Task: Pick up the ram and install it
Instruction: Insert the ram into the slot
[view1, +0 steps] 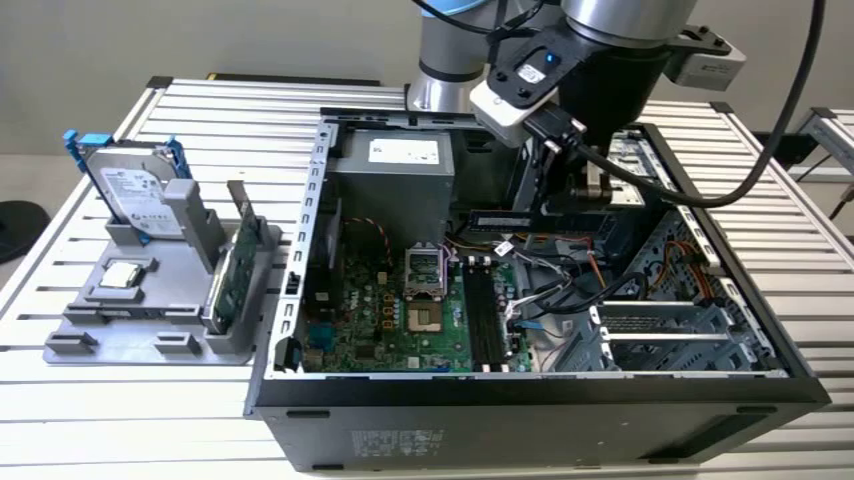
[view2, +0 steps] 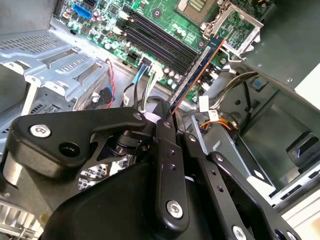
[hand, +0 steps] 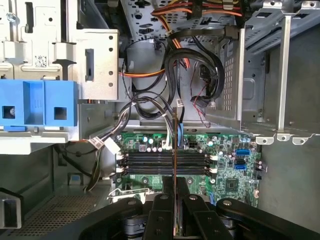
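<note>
The ram (view1: 507, 218), a long thin dark board with a pale label, hangs level over the open computer case, above the motherboard's back part. My gripper (view1: 583, 205) is shut on one end of it. In the second wrist view the ram (view2: 197, 72) juts out from between the black fingers (view2: 162, 135) towards the board. In the first wrist view it is edge-on, a thin line (hand: 174, 150) crossing the black memory slots (hand: 167, 162) at a right angle. The slots (view1: 483, 320) lie lower down, nearer the case's front wall, and hold nothing.
The case (view1: 534, 400) has tall metal walls, a power supply (view1: 394, 170) at the back, and loose cables (view1: 561, 280) beside the slots. On the exterior view's left, a grey holder (view1: 147, 330) carries a hard drive with blue rails (view1: 134, 185) and a green expansion card (view1: 234, 265).
</note>
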